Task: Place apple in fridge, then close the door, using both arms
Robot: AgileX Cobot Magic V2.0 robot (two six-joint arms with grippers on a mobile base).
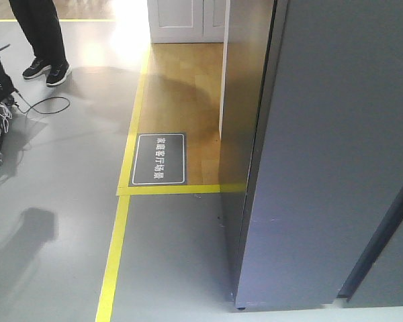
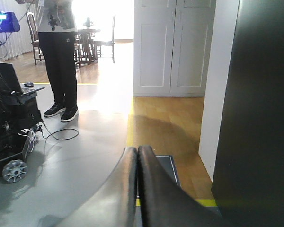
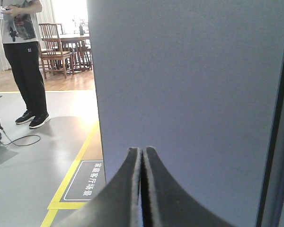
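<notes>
**Fridge door shut, both grippers clenched on nothing**

Grey metal fills the right half of the front-facing view: the door (image 1: 336,134) of the fridge (image 1: 245,100) lies flat against the cabinet, its dark outer face toward the camera and a thin dark seam running down the hinge side. No white interior shows in any view, and the apple cannot be seen.

The left gripper (image 2: 137,153) points out over the floor with its two dark fingers (image 2: 154,189) pressed tip to tip, holding nothing. The fridge's dark side rises at the right edge of that view, apart from the fingers. The right gripper (image 3: 142,152) faces the door's flat grey face at close range; its fingers (image 3: 128,189) are likewise pressed together and bare. Whether the tips touch the door cannot be told.

Yellow floor tape (image 1: 117,248) borders a patch of wood flooring beside the fridge, and a dark floor sign (image 1: 160,159) with white characters lies at its corner. A person (image 2: 60,56) in black trousers stands well off to the left near a wheeled cart (image 2: 12,142) with a cable (image 2: 61,135) trailing on the grey floor. White cabinet doors (image 2: 173,47) stand behind.
</notes>
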